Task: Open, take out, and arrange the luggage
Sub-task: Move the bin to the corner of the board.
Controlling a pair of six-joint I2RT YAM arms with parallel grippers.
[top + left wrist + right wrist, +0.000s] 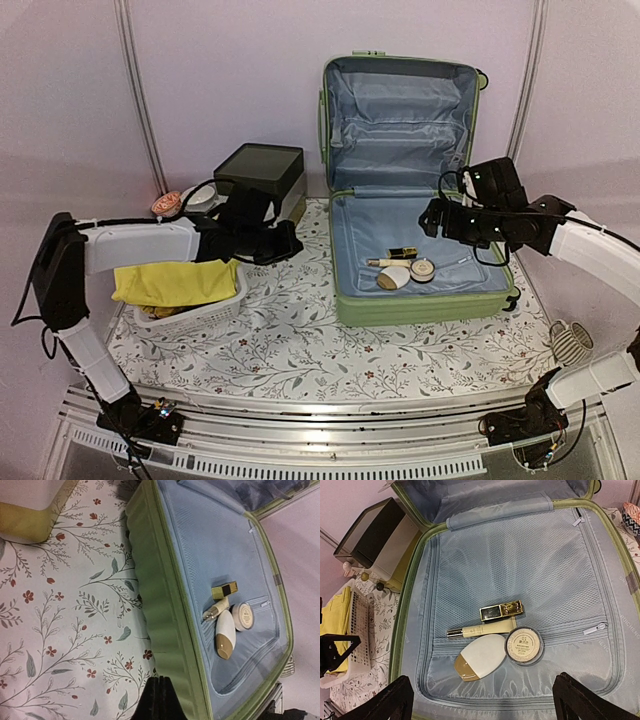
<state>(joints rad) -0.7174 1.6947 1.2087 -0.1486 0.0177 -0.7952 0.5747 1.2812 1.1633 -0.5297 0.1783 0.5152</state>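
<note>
Four cosmetics (477, 656) lie in the luggage (420, 306), open at the desk's (300, 350) far right corner. Shell looks stiff and bulky; contents light, slick, so I'd pinch the tube (482, 629) crosswise. Right hand (481, 700) spread; left hand (160, 696) clenched, empty.

A robot lab booth: plain panel walls (230, 80), floral-clothed table (300, 350), arms (140, 245) bolted to a metal rail (330, 428).

Top overhead; both wrist views close, sharing luggage (520, 555) interior.
</note>
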